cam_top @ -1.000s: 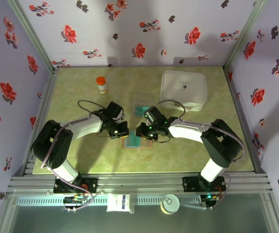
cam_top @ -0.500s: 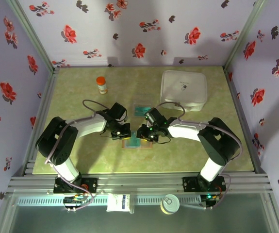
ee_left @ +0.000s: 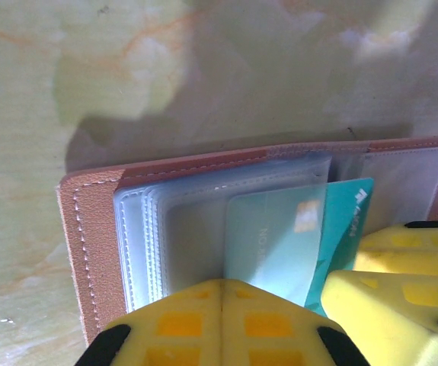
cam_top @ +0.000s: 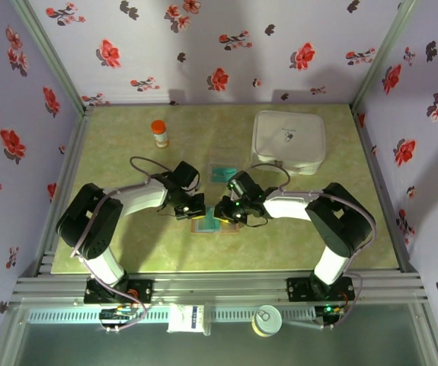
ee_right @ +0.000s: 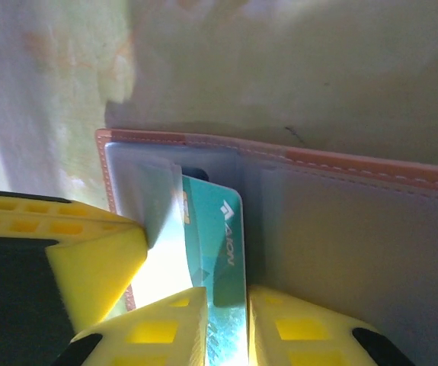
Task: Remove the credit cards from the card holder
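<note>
The reddish-brown leather bifold card holder [ee_left: 89, 229] lay open on the green marbled table [cam_top: 127, 244], pinned by the left gripper [ee_left: 222, 297], its fingers [ee_left: 177, 320] pressed together on the clear sleeves [ee_left: 196, 206], so that the teal-blue plastic credit card [ee_right: 230, 229], between the right gripper's closing fingers, could presumably be slid free.

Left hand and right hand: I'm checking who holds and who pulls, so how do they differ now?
The left hand has its fingers shut with no gap, over the clear sleeves of the card holder; the right hand has a teal card between its fingers. The left hand reaches in from the left, the right hand from the right. Both have yellow fingers at the open holder.
</note>
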Tool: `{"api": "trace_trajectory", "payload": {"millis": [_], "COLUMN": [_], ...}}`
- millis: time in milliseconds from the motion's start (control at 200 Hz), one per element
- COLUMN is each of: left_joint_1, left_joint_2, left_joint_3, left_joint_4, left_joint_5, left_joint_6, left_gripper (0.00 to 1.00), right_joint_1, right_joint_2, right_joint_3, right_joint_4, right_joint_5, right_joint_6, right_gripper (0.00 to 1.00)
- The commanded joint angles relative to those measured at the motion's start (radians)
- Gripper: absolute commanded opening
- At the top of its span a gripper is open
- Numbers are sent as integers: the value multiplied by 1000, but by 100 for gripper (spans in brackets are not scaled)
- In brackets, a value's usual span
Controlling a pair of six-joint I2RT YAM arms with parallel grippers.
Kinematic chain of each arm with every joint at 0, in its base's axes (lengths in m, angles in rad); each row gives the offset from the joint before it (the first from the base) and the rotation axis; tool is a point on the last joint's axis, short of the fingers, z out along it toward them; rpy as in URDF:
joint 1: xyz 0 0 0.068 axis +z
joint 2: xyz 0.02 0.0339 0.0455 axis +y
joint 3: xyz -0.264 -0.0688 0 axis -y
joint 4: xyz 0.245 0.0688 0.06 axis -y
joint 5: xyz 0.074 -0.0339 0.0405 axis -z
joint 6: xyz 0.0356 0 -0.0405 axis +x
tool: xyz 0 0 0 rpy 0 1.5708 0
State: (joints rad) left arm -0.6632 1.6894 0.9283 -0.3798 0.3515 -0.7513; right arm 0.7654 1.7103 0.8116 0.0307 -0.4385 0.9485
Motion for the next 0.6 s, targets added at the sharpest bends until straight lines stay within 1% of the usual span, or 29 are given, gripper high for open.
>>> {"api": "trace_trajectory", "payload": {"millis": [0, 205, 330, 465, 595], "left_joint_1": [-4, -4, -4, -4, -4], "left_joint_2": [26, 23, 19, 17, 3], "left_joint_3": [-9, -9, -8, -6, -2], "left_joint_4": [-33, -32, -31, -31, -31], "left_joint_5": [-32, -33, -34, -33, -26], "left_joint_6": [18, 18, 19, 15, 12], "left_gripper": [0, 0, 0, 0, 0], "right_joint_1": [-8, -14, -20, -29, -34], "right_joint_2": [-17, -25, -49, -92, -140], "right_joint_3": [-19, -27, -38, -43, -6], "right_joint_4": [46, 54, 23, -49, -188], "right_joint_5": [-29, -33, -13, 14, 58], "right_joint_6": [22, 27, 18, -13, -75], "right_gripper": [20, 12, 10, 9, 8]}}
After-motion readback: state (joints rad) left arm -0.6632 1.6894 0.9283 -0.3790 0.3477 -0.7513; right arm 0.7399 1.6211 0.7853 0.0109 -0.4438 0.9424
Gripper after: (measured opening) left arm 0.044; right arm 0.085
